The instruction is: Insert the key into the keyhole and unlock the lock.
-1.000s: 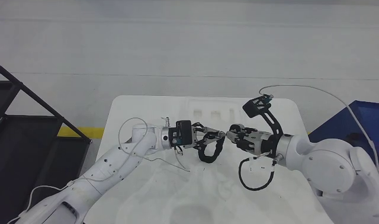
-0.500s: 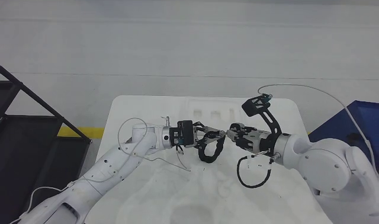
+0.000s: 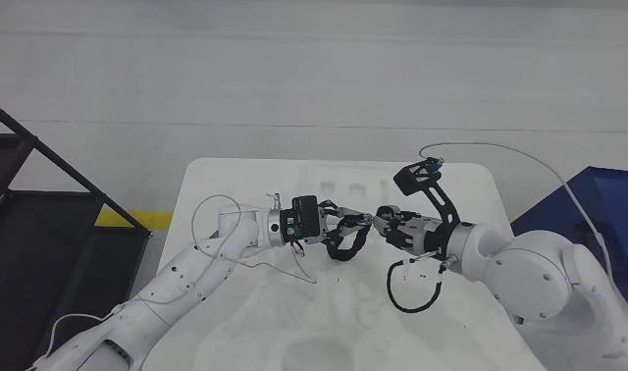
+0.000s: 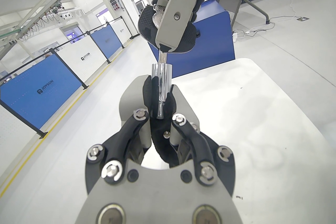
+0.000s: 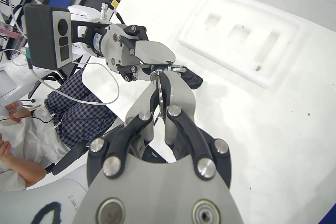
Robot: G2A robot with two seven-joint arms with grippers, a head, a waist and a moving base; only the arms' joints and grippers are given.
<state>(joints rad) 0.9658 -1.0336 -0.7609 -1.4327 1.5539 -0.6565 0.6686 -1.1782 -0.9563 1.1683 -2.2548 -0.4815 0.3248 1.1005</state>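
White table (image 3: 226, 180) on a pale hall floor, two grippers nose to nose above its middle. One lock (image 4: 162, 78): a chrome cylinder clamped between the jaws of the left gripper (image 4: 157, 96), its end standing out past the fingertips, its black cable loop (image 3: 343, 251) drooping below those jaws. One key (image 4: 162, 58), pinched flat between the closed jaws of the right gripper (image 5: 164, 86), blade pointing out beyond the fingertips and meeting the end face of the cylinder; depth inside the keyhole impossible to tell. Bow of the key mostly hidden inside that grip. One white foam tray (image 5: 215, 51) on the table, at its far edge, just beyond both pairs of jaws, with three rectangular recesses (image 5: 239, 33) in a row. One black metal rack (image 3: 49, 234) past the table's edge, behind the left arm. One blue cabinet (image 4: 212, 36) directly behind the right gripper's jaws. Blue barrier panels (image 4: 39, 88), two plainly countable, far beyond the left jaws, each bearing small white print.
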